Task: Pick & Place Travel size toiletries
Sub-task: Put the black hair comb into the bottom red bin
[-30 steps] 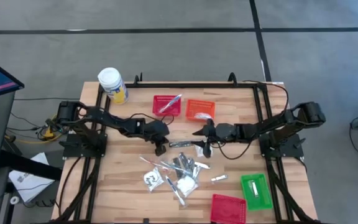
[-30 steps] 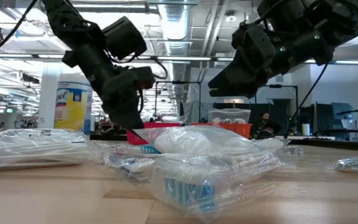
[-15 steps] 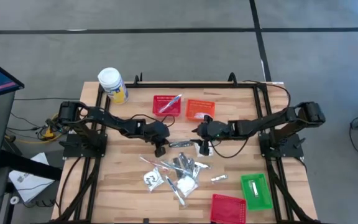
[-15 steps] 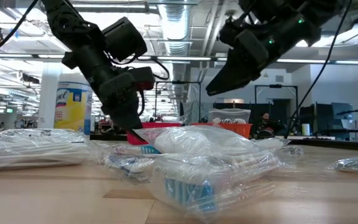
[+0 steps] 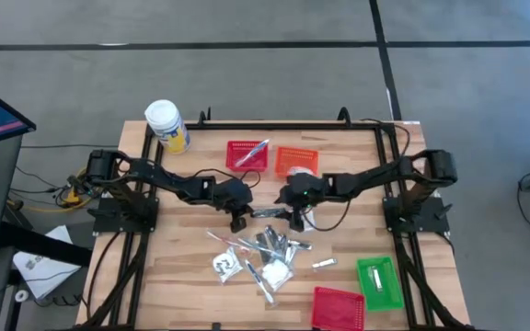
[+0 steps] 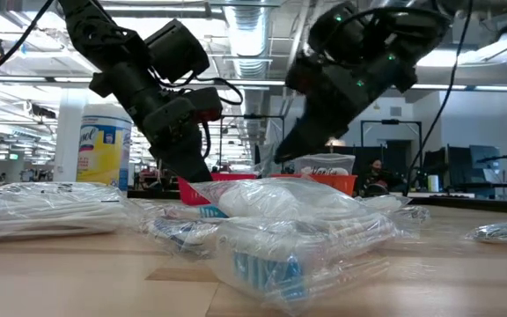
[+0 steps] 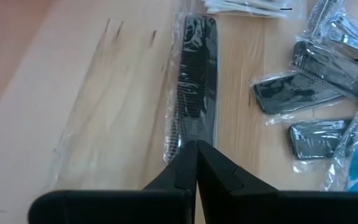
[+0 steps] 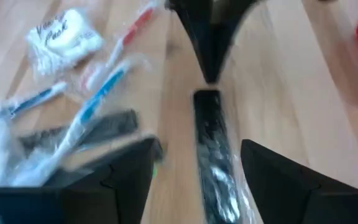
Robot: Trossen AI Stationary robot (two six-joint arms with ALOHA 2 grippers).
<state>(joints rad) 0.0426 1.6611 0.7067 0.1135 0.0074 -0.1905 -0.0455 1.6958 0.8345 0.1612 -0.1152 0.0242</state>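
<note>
A black comb in a clear wrapper (image 5: 267, 212) lies flat on the wooden table between my two grippers. My left gripper (image 5: 238, 221) is shut, with its tip on the comb's left end (image 7: 194, 134). My right gripper (image 5: 294, 219) stands open at the comb's other end, one finger (image 8: 126, 174) on each side of the comb (image 8: 210, 137), and I see no touch. Several more wrapped travel size toiletries (image 5: 260, 257) lie heaped nearer the table's front edge. In the low view the left gripper (image 6: 196, 172) and the right gripper (image 6: 280, 163) slant down behind that heap. My left gripper sets its shut fingertips (image 7: 196, 149) on the end of the comb's wrapper (image 7: 188, 134), slanting down from the table's left, along the comb. Whether the tips pinch the wrapper or only press on it, I cannot tell. The comb lies flat on the table.
A red basket (image 5: 247, 154) and an orange basket (image 5: 296, 162) stand just beyond the grippers. A green basket (image 5: 378, 280) and another red one (image 5: 337, 308) sit at the near right corner. A white-lidded yellow jar (image 5: 167, 124) stands at the far left.
My right gripper has gone toward the table's left, closer to the comb and to the left gripper, and has turned as it went. The comb and the left gripper have kept their place.
</note>
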